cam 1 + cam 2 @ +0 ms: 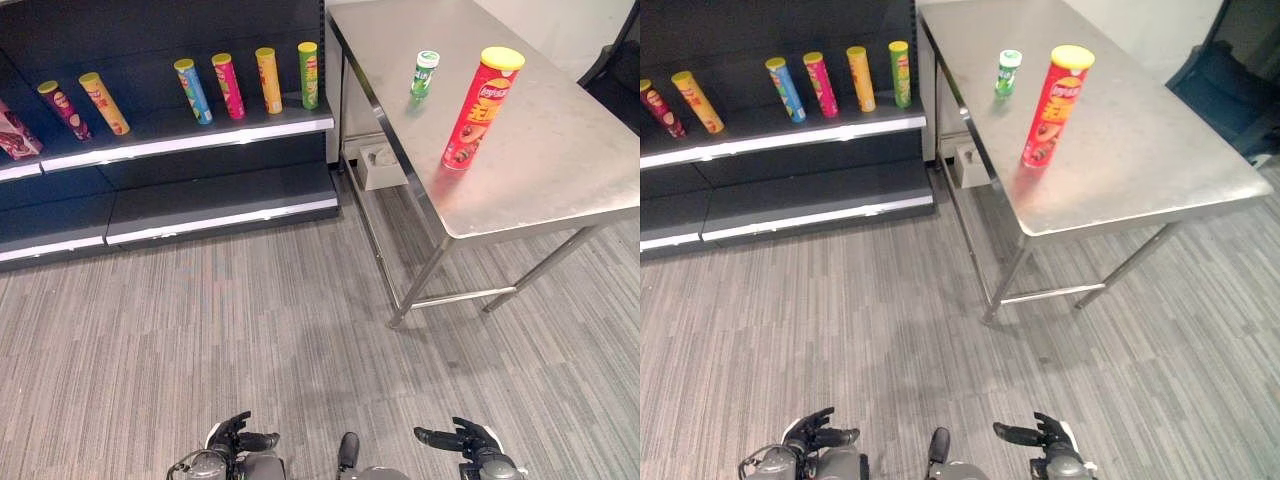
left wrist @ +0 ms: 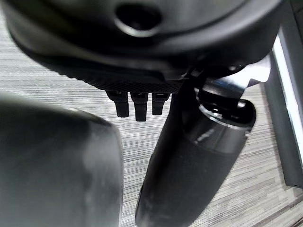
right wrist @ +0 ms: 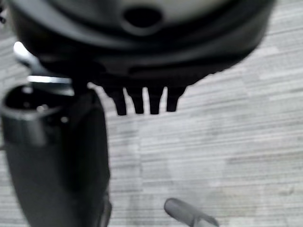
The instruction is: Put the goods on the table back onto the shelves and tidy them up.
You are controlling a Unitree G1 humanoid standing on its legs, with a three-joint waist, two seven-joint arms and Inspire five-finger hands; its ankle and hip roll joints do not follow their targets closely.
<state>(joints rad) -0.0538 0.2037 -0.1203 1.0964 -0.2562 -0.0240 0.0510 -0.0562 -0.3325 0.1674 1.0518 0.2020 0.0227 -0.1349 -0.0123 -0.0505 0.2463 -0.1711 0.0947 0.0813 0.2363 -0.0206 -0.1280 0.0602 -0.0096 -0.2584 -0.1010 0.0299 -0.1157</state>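
A red chip can (image 1: 478,108) and a small green can (image 1: 424,74) stand on the steel table (image 1: 560,160); left hand (image 1: 240,436) and right hand (image 1: 462,437) hang low, fingers relaxed, empty.

The table (image 1: 560,160) is brushed metal, smooth and softly reflective, with a faint red glow under the tall red can (image 1: 482,108); that can looks glossy with a yellow plastic lid; the small green bottle (image 1: 424,74) seems to be shiny plastic with a white cap; the shelves (image 1: 200,125) are matt dark boards edged in pale glossy strips; the tubes (image 1: 232,86) standing there have a slick printed finish; the floor (image 1: 250,330) is rough striped grey carpet.
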